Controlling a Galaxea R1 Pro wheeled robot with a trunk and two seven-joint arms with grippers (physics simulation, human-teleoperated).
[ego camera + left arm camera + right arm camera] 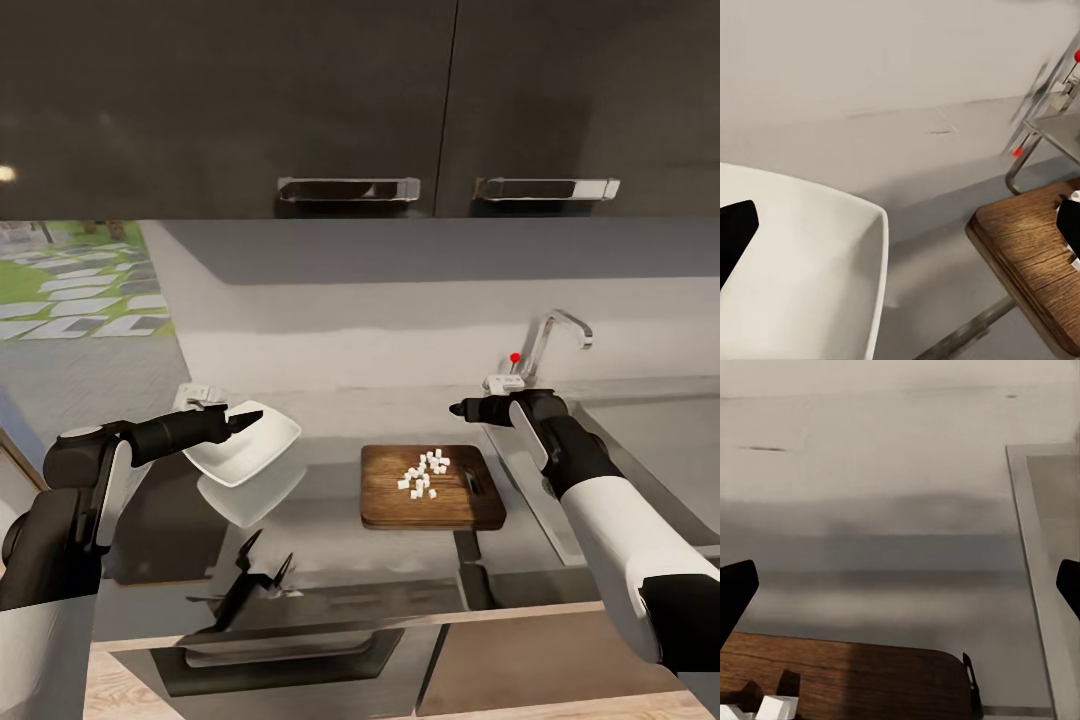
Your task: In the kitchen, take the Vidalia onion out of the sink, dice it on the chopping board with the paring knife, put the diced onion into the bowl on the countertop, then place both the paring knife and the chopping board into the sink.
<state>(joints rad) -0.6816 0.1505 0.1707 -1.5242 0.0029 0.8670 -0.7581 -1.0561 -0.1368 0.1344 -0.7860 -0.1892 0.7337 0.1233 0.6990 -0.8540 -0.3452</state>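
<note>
Bowl (243,443) on countertop; left claw (245,418) empty.

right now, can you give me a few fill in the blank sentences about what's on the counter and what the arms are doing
1. The left gripper is open near the white ____ on the countertop.
2. The small white onion pieces lie on the wooden ____.
3. The tap has a knob coloured ____.
4. The right gripper hovers above the board, holding ____.

Missing words: bowl; chopping board; red; nothing
</note>
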